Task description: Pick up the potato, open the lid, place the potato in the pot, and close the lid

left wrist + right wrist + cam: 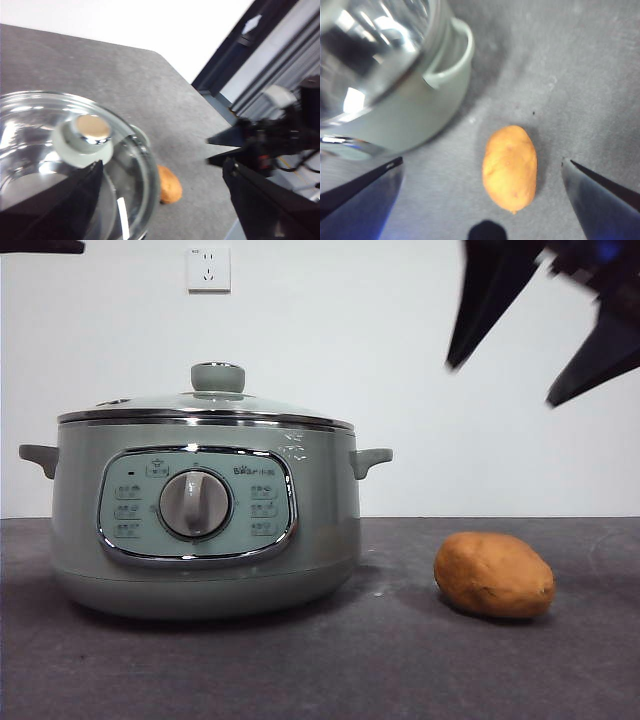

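Observation:
The pale green pot [205, 515] stands at the left of the table with the glass lid [205, 405] shut on it. The orange-brown potato [494, 575] lies on the dark table to the right of the pot. My right gripper [502, 383] hangs open and empty high above the potato. In the right wrist view its jaws [481, 160] stand wide on either side of the potato [510, 167]. My left gripper [162, 165] is open and empty above the lid [75, 165], near the lid's knob [87, 132]. The potato [170, 185] shows beyond the lid's rim.
A white wall with a socket [208, 268] stands behind the table. The pot's side handle [450, 65] points towards the potato. The table's edge and a metal frame [280, 65] show in the left wrist view, with the right arm [270, 140] in front of it.

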`<move>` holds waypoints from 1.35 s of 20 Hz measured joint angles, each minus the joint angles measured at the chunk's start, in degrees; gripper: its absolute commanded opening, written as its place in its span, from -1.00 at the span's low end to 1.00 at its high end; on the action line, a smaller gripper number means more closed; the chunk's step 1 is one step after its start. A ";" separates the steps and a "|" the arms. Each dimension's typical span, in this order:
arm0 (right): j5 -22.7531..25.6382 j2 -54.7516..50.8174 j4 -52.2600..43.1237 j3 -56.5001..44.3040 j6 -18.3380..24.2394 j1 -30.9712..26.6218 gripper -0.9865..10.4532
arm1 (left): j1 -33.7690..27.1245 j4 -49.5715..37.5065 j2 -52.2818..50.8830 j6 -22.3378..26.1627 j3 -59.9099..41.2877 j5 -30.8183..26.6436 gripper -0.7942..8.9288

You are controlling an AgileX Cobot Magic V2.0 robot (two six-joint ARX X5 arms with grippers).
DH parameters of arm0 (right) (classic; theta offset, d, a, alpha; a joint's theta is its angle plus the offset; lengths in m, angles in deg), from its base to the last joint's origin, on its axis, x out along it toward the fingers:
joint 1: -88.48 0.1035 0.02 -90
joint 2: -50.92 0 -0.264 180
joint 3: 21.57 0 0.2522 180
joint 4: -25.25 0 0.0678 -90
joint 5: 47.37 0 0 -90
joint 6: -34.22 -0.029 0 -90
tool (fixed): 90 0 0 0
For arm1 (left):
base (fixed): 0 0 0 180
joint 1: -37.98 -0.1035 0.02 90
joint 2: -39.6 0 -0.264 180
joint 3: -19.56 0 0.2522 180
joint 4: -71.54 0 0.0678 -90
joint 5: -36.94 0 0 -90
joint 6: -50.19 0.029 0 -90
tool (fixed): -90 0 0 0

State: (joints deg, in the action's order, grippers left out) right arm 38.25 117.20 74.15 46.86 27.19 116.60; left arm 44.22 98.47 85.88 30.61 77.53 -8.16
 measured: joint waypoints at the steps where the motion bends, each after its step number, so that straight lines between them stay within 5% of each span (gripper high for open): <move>1: 1.92 2.80 -0.07 0.55 0.02 1.44 0.11 | 1.09 -0.90 0.00 0.02 0.00 0.00 0.00; 5: 3.17 12.79 -0.28 1.05 0.02 2.45 0.11 | 5.97 1.86 0.07 1.42 2.54 -6.49 0.00; 14: 3.56 28.89 -6.29 1.05 1.53 2.19 0.10 | 16.35 16.83 0.04 17.70 21.27 -33.48 0.00; 19: 8.68 29.62 -8.11 1.05 1.70 1.90 -0.84 | 16.98 18.95 0.22 19.21 22.14 -34.25 0.00; 27: 8.72 23.98 -2.29 1.05 1.73 1.81 -0.84 | 17.05 21.22 5.14 19.56 22.14 -34.27 0.00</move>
State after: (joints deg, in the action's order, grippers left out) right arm 46.97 141.17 71.85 47.91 28.92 118.42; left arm 61.27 119.69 91.01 50.17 99.67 -42.43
